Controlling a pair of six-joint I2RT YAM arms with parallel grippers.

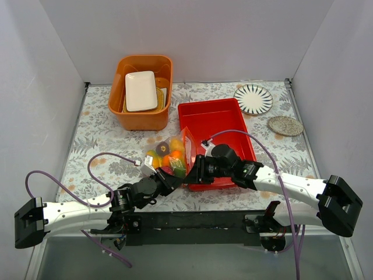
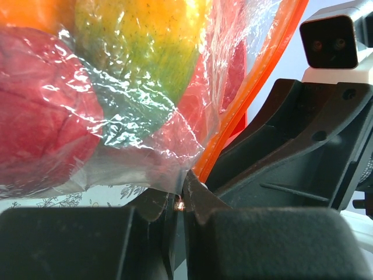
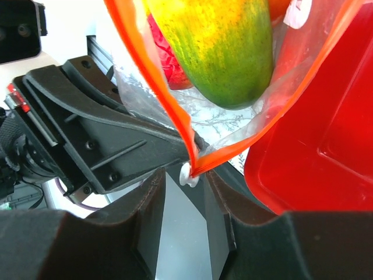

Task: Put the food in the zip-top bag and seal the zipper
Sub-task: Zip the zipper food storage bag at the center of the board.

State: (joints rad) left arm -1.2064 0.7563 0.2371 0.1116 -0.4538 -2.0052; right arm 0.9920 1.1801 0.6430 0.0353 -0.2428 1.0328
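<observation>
Sitting on the table (image 1: 99, 140) just left of the red tray (image 1: 224, 116), the zip-top bag (image 1: 168, 153) holds the food (image 1: 175, 155). A green-yellow mango (image 3: 221, 52) and a red fruit lie nearest the arms, with an orange, yellow pieces and a dark ball behind them. The red tray shows only its bare floor. At the far left, an orange bin (image 1: 131, 119) carries a white rectangular plate (image 1: 140, 90). A striped plate (image 1: 253, 99) and a speckled round mat (image 1: 285, 125) lie at the far right.

The bag's mouth faces right, toward the tray. The zipper (image 1: 187, 146) runs far to near along the tray's left wall, leaning slightly. In the right wrist view its two orange-red strips spread apart in a V from the white end (image 3: 187, 174), so the mouth stands unsealed there.

The left gripper (image 1: 168, 175) has its jaws pressed together on the clear film at the bag's near corner, just beside the zipper. The right gripper (image 1: 196, 169) meets the same corner from the tray side. Its jaws stand narrowly parted, with the white end between their tips and a gap on each side.
</observation>
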